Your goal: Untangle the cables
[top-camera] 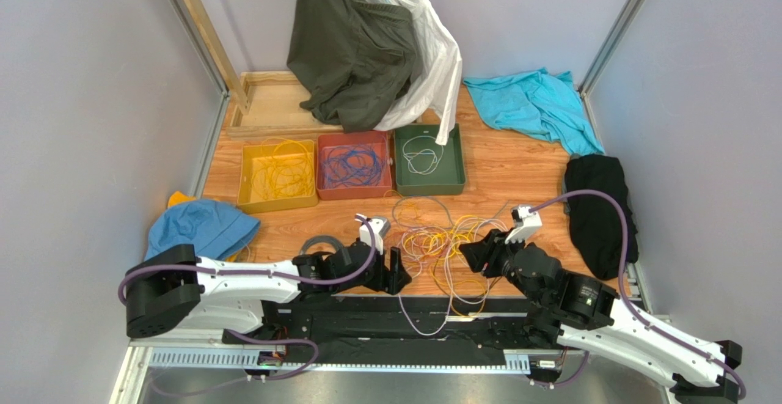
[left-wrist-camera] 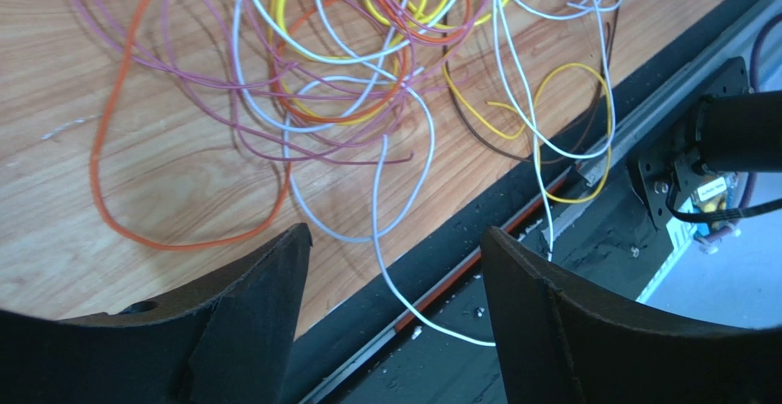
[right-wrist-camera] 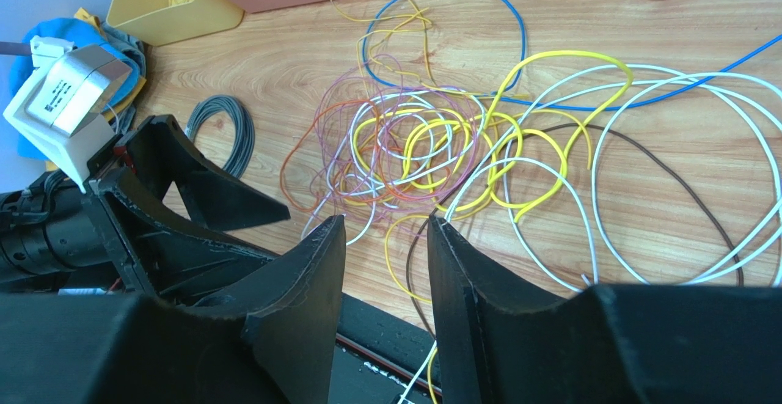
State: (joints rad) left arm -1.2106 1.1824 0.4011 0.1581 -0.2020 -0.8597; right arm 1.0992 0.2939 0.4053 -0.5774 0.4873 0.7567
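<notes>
Spread over the wooden table [top-camera: 514,161], close to its near edge: tangled cables [top-camera: 439,239], between both claws. Just left of the pile, left gripper [top-camera: 397,271] open wide, holding nothing. Just right, right gripper [top-camera: 471,255] open narrowly.

No legible text anywhere.

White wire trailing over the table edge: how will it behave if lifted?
Likely floppy: the white wire lies in slack, wandering curves. Probably light, being string-thin. It runs up into the tangle, so lifting it may drag neighbouring strands along.
</notes>
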